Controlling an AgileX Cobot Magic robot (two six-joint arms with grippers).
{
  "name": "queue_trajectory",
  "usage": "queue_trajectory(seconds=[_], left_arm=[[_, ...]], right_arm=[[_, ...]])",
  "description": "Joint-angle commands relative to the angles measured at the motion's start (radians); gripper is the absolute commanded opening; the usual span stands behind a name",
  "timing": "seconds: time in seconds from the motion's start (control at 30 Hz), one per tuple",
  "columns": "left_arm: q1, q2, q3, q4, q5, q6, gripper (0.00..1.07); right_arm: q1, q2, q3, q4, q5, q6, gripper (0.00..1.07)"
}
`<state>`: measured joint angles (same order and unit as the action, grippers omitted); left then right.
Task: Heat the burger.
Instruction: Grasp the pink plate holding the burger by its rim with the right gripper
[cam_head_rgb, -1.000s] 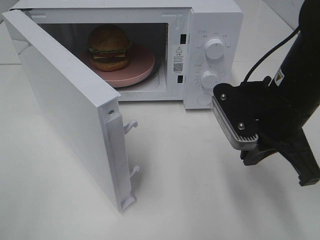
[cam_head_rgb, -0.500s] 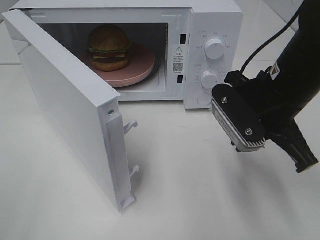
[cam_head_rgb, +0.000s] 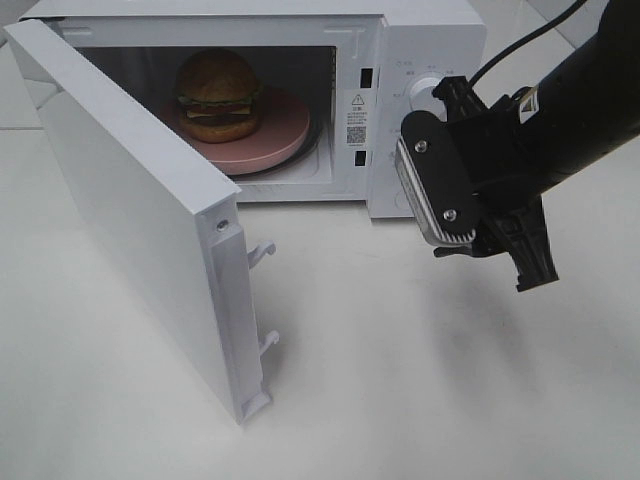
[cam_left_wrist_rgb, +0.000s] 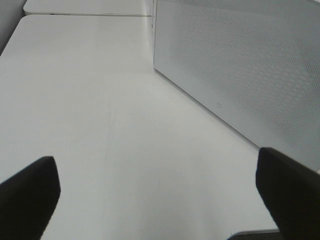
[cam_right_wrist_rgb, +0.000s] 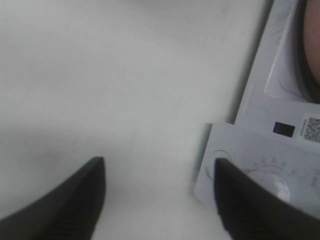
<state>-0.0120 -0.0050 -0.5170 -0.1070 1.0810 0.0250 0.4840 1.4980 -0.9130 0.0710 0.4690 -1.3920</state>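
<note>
Starting closest to me: the left claw (cam_left_wrist_rgb: 156, 160) is spread as wide as it goes with nothing in it. It hangs over bare worktop (cam_left_wrist_rgb: 75, 100), with the outer, mesh-patterned face of the microwave door (cam_left_wrist_rgb: 240, 65) near it off to one side. That door is swung right out, latch edge toward the front of the worktop and hinge back at the oven's left corner, so its long face runs diagonally front to back. Next back, the right claw (cam_right_wrist_rgb: 159, 165) has its two fingers well apart and nothing between them. It's parked in front of the control panel (cam_head_rgb: 460, 55) at the right end of the microwave (cam_head_rgb: 300, 8), with a dial (cam_right_wrist_rgb: 265, 182) just past the fingertips. Furthest in, the burger (cam_head_rgb: 218, 95) sits on the pink plate (cam_head_rgb: 285, 125) inside the cavity, toward its left rear. That puts it up and left of the right claw, and on the far side of the door from the left one. My read: loading looks done, and the door needs shutting before anyone touches the dials. The left claw is on the pushing side of that door, and the right is the one by the dials.
</note>
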Motion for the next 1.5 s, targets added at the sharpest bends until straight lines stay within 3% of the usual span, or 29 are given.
queue_trajectory(seconds=[0.03, 0.17, 0.63, 1.5], left_arm=[[0.002, -0.005, 0.001, -0.002, -0.011, -0.001, 1.0], [0.002, -0.005, 0.001, -0.002, -0.011, -0.001, 1.0], [0.002, -0.005, 0.001, -0.002, -0.011, -0.001, 1.0], [0.002, -0.005, 0.001, -0.002, -0.011, -0.001, 1.0]], right_arm=[[-0.004, 0.014, -0.021, 0.013, -0.038, 0.09, 0.93], [0.012, 0.043, -0.063, 0.003, -0.035, 0.094, 0.98], [0.112, 0.216, -0.267, -0.077, -0.035, 0.097, 0.93], [0.124, 0.528, -0.586, -0.088, -0.09, 0.172, 0.87]])
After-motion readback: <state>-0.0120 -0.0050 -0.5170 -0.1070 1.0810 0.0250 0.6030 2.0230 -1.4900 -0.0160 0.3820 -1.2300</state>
